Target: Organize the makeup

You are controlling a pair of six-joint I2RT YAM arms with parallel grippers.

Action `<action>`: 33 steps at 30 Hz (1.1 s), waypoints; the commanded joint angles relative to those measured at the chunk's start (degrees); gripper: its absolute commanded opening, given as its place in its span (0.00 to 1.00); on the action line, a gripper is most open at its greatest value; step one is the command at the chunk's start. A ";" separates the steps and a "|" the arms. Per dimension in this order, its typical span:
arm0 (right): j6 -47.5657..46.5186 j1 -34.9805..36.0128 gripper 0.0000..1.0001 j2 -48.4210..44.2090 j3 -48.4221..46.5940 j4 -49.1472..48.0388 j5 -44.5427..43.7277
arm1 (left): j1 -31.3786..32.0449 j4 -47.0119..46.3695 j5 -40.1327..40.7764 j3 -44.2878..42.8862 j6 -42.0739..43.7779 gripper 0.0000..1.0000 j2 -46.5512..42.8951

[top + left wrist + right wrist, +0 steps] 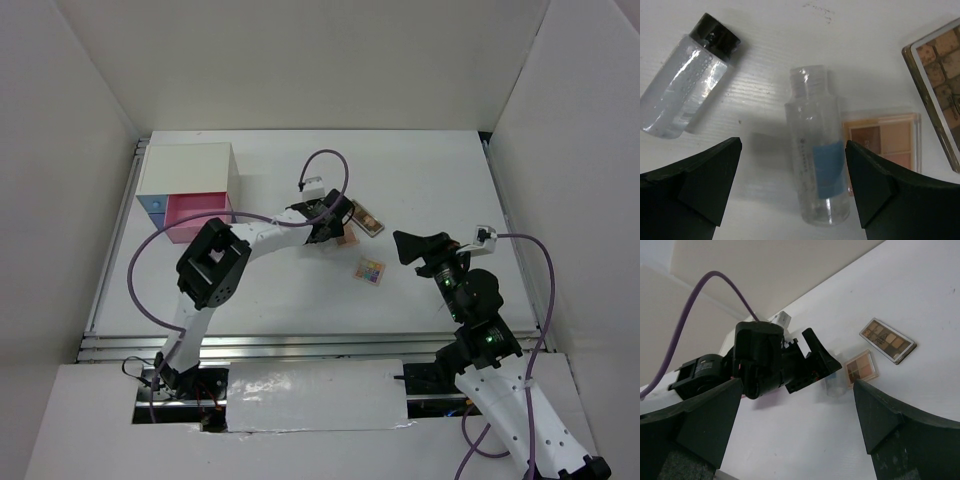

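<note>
- Note the white box with pink and blue drawers (190, 185) at the far left of the white table (300, 320), well apart from the makeup. If chosen as the destination, expect a long carry with a risk of dropping.
- Check the left gripper (792, 150): fingers spread wide, holding nothing, hovering over the cluster near the table's middle. Avoid an off-centre descent, which risks a fingertip landing on a neighbouring item.
- Watch the small clear bottle with the dark cap (690, 80), lying on its side left of the open jaws and outside them. Expect rolling from any nudge by the left finger.
- Treat the clear plastic tube with the blue label (817, 165) as the likely target: lying flat, nearer the right finger than the left. Expect slipping on closing, owing to the smooth round wall and off-centre position.
- Mind the pinkish-tan square eyeshadow palette (885, 137), just beside the tube and partly behind the right finger. Closing here risks pinching both together.
- Keep clear of the brown rectangular eyeshadow palette (940, 75), just beyond.
- Leave the small multicoloured palette (370, 270) undisturbed, lying alone nearer the arm bases.
- Check the right gripper (415, 245): fingers wide apart, empty, raised beside the cluster and facing the left gripper. Any advance toward the same items risks a collision between the arms.
</note>
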State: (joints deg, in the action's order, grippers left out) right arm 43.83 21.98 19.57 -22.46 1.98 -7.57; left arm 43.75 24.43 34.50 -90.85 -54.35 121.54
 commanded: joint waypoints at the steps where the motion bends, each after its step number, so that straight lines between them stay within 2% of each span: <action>1: -0.68 0.08 1.00 0.02 0.31 -1.27 0.54 | -0.42 0.27 -1.45 -3.20 0.12 0.97 2.04; 2: -0.68 0.17 1.00 0.20 0.31 -1.36 0.46 | -0.42 0.01 -1.54 -2.93 -0.23 0.91 2.04; 4: -0.77 0.17 1.00 0.47 0.22 -1.45 0.63 | -0.50 -0.87 -1.28 -0.92 -0.67 0.87 0.99; 5: -0.77 0.08 1.00 0.73 0.22 -1.54 0.72 | -0.50 -1.04 -0.93 -0.39 -1.11 0.80 0.64; 7: -0.77 0.17 1.00 0.90 0.22 -1.63 1.07 | -0.50 -1.66 -0.57 1.46 -0.94 0.72 -0.42; 8: -0.77 0.17 1.00 0.99 0.22 -1.71 1.16 | -0.59 -2.01 -0.58 1.81 -1.02 0.62 -0.68; 9: -0.77 0.17 1.00 1.08 0.22 -1.71 1.33 | -0.68 -2.19 -0.75 2.60 -0.94 0.57 -0.86; 10: -0.85 0.17 1.00 1.08 0.22 -1.71 1.25 | -0.85 -2.10 -1.01 2.87 -1.11 0.44 -0.86; 11: -0.77 0.17 1.00 0.99 0.22 -1.71 1.25 | -0.86 -2.10 -1.10 3.22 -1.11 0.35 -0.95; 13: -0.77 0.08 1.00 0.91 0.31 -1.80 1.07 | -0.86 -3.41 -1.89 4.97 -0.67 0.25 -2.09; 14: -0.77 0.08 1.00 0.91 0.31 -1.80 1.07 | -0.77 -3.94 -2.15 6.37 -0.41 0.11 -3.66; 16: -0.68 0.08 1.00 0.99 0.40 -1.80 1.07 | -0.16 -5.61 -2.51 7.70 0.38 0.02 -5.95; 22: -0.85 0.17 1.00 0.99 0.13 -1.71 1.51 | 0.64 -8.52 0.47 11.74 6.62 0.00 -20.61; 27: -0.77 0.08 1.00 0.73 0.31 -1.72 1.60 | -2.52 -1.50 11.25 12.54 0.85 0.00 -35.03; 30: -0.68 0.17 1.00 0.64 0.22 -1.71 1.77 | -7.96 4.83 14.98 13.15 -6.37 0.00 -41.45; 33: -0.68 0.08 1.00 0.20 0.31 -1.63 1.77 | -18.39 6.87 13.67 16.31 -12.35 0.00 -46.90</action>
State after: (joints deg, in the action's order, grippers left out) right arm 43.79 21.98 20.38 -22.44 1.91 -6.11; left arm 32.47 25.65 43.62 -77.21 -59.11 77.12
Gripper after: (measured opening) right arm 0.997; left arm 0.554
